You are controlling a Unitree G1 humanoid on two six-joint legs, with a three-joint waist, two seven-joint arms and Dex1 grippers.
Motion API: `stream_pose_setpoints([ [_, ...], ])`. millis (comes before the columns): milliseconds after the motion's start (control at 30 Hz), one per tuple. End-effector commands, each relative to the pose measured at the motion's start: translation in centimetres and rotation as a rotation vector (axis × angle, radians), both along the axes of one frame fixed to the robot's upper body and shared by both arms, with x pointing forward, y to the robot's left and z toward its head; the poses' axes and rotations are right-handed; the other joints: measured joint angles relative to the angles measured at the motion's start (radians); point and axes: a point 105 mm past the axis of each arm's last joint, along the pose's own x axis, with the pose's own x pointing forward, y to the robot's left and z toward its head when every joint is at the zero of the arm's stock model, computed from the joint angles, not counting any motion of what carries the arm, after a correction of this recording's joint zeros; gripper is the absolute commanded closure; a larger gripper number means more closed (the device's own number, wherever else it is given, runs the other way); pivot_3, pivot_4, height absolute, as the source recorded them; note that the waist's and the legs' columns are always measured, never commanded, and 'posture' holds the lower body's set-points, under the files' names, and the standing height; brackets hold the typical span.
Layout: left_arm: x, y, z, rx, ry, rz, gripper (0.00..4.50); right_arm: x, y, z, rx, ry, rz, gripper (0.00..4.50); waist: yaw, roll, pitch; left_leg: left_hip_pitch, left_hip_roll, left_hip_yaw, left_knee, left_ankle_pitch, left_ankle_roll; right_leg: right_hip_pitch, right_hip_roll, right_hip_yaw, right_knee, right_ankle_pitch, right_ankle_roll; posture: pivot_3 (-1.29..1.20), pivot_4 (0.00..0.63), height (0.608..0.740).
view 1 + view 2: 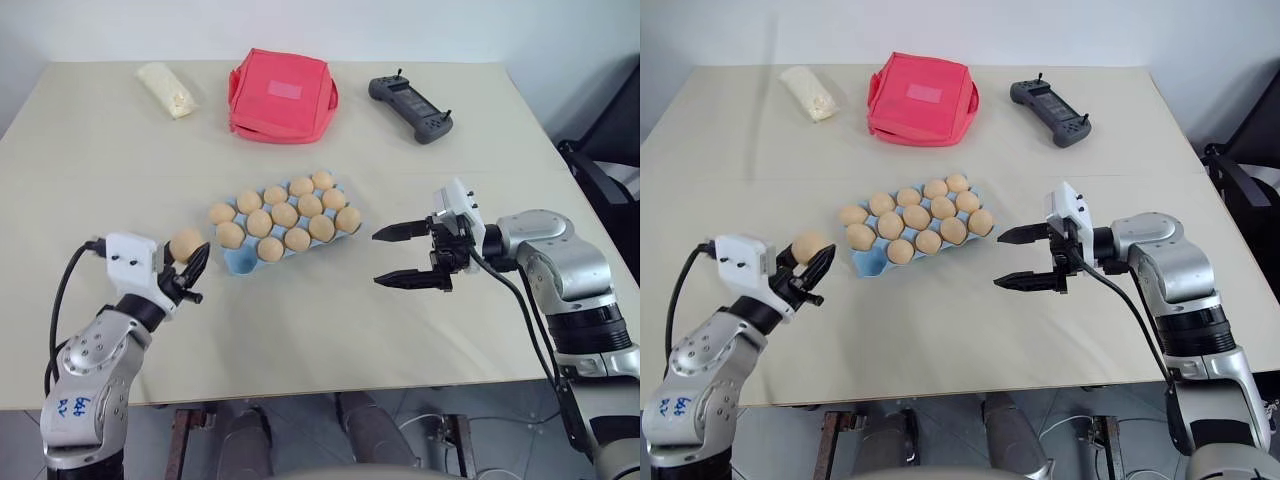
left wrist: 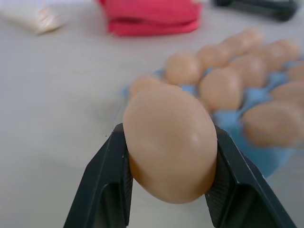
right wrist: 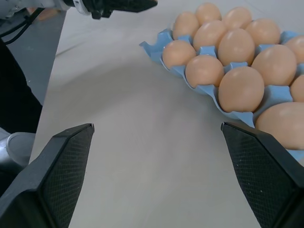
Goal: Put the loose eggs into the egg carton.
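Observation:
The light blue egg carton (image 1: pixel 240 262) lies mid-table, angled, with tan eggs in nearly all its cups; its near-left corner cup is bare. My left gripper (image 1: pixel 190 272) hovers just left of that corner, shut on a tan-brown egg (image 1: pixel 186 244) that sits between the two black fingers (image 2: pixel 107 185). The same egg (image 2: pixel 168 142) looms in the left wrist view with the carton (image 2: pixel 256 99) behind it. My right gripper (image 1: pixel 395 256) stands open to the right of the carton, pointing toward it with nothing between its fingers; its wrist view has the carton's edge (image 3: pixel 161 45).
A red square pouch (image 1: pixel 282 95) sits at the back centre, a whitish wrapped packet (image 1: pixel 168 88) at the back left, and a dark handheld controller (image 1: pixel 411 105) at the back right. The table's front edge runs just behind both arms.

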Motion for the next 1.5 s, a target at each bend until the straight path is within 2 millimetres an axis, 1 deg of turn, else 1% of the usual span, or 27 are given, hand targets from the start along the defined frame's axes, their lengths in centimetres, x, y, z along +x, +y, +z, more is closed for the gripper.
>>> stream_pose_setpoints([
  [33,1.1,-1.3,0.2,0.023,0.010,-0.106,2.90,-0.6,-0.6,1.3,0.033,-0.063,-0.042,0.00,0.006,0.000,0.000,0.000,0.000,0.000,0.000,0.000,0.000,0.000,0.000,0.000,0.000,0.000,0.000,0.00,0.150,0.740],
  [167,2.5,-2.5,-0.1,0.033,0.035,-0.199,2.90,-1.1,-1.0,1.1,0.046,-0.073,-0.093,0.00,0.012,0.000,0.000,0.000,0.000,0.000,0.000,0.000,0.000,0.000,0.000,0.000,0.000,0.000,0.000,0.00,0.150,0.740],
  [300,3.6,-3.1,-0.8,0.055,0.069,-0.262,2.90,-1.6,-1.5,1.0,0.055,-0.083,-0.148,0.00,0.013,0.000,0.000,0.000,0.000,0.000,0.000,0.000,0.000,0.000,0.000,0.000,0.000,0.000,0.000,0.00,0.150,0.740],
  [433,4.1,-3.6,-1.2,0.069,0.095,-0.306,2.90,-2.0,-2.0,0.8,0.055,-0.087,-0.183,0.00,0.015,0.000,0.000,0.000,0.000,0.000,0.000,0.000,0.000,0.000,0.000,0.000,0.000,0.000,0.000,0.00,0.150,0.740],
  [600,4.2,-4.1,-1.4,0.085,0.120,-0.339,2.90,-2.0,-2.2,0.8,0.057,-0.095,-0.209,0.00,0.014,0.000,0.000,0.000,0.000,0.000,0.001,0.000,0.000,0.000,0.000,0.000,0.000,0.000,0.001,0.00,0.150,0.740],
  [667,4.3,-4.1,-1.3,0.083,0.114,-0.332,2.21,-1.9,-2.2,0.9,0.058,-0.097,-0.213,0.00,0.016,0.000,0.000,0.000,0.000,0.000,0.001,0.000,0.000,0.000,0.000,0.000,0.001,0.000,0.001,0.00,0.150,0.740],
  [733,4.3,-3.9,-1.2,0.083,0.119,-0.326,1.68,-1.9,-2.3,0.9,0.057,-0.098,-0.215,0.00,0.017,0.000,0.000,0.000,0.000,-0.001,0.001,0.000,0.000,0.000,0.000,0.000,0.001,0.000,0.001,0.00,0.150,0.740],
  [800,4.2,-3.9,-1.3,0.090,0.121,-0.322,0.99,-1.9,-2.3,0.9,0.056,-0.099,-0.216,0.00,0.016,0.000,0.000,0.000,0.000,0.000,0.001,0.000,0.000,0.001,0.000,0.000,0.001,0.000,0.001,0.00,0.150,0.740],
  [900,4.0,-3.9,-1.0,0.086,0.113,-0.322,0.06,-1.8,-2.3,0.9,0.055,-0.100,-0.216,0.00,0.016,0.000,0.000,0.000,0.000,-0.001,0.001,0.000,0.000,0.000,0.000,0.000,0.001,0.000,0.001,0.00,0.150,0.740],
  [967,4.0,-3.8,-0.6,0.089,0.100,-0.320,0.02,-1.8,-2.3,0.9,0.053,-0.102,-0.214,0.00,0.016,0.000,0.000,0.000,0.000,-0.001,0.001,0.000,0.000,0.000,0.000,0.000,0.001,0.000,0.001,0.00,0.150,0.740],
  [1100,3.6,-4.2,1.4,0.061,0.048,-0.345,0.02,-1.6,-2.4,1.0,0.050,-0.109,-0.211,0.00,0.017,0.000,0.000,0.000,0.000,-0.001,0.001,0.000,0.000,0.000,0.000,0.000,0.001,0.000,0.001,0.00,0.150,0.740],
  [1233,3.3,-4.0,2.5,0.070,0.012,-0.361,0.02,-1.6,-2.4,1.1,0.048,-0.113,-0.210,0.00,0.021,0.000,0.000,0.000,0.000,-0.001,0.001,0.000,0.000,0.000,0.000,0.000,0.001,0.000,0.001,0.00,0.150,0.740],
  [1333,3.1,-2.8,3.4,0.063,-0.009,-0.327,0.02,-1.6,-2.6,1.2,0.044,-0.116,-0.212,0.00,0.022,0.000,0.000,0.000,0.000,-0.001,0.000,0.000,0.000,0.000,0.000,0.000,0.001,0.000,0.001,0.00,0.150,0.740],
  [1400,2.5,-1.4,4.2,0.031,-0.030,-0.316,0.02,-1.6,-2.7,1.2,0.042,-0.116,-0.215,0.00,0.021,0.000,0.000,0.000,0.000,-0.001,0.000,0.000,0.000,0.000,0.000,0.000,0.001,0.000,0.001,0.00,0.150,0.740],
  [1467,1.6,-0.4,4.5,0.022,-0.028,-0.331,0.02,-1.6,-2.8,1.2,0.040,-0.117,-0.216,0.00,0.019,0.000,0.000,0.000,0.000,0.000,0.000,0.000,0.000,0.000,0.000,0.000,0.001,0.000,0.001,0.00,0.150,0.740],
  [1500,1.4,0.6,4.2,0.041,-0.014,-0.316,0.02,-1.6,-2.8,1.1,0.039,-0.116,-0.216,0.00,0.018,0.000,0.000,0.000,0.000,0.000,0.000,0.000,0.000,0.000,0.000,0.000,0.001,0.000,0.001,0.00,0.150,0.740],
])
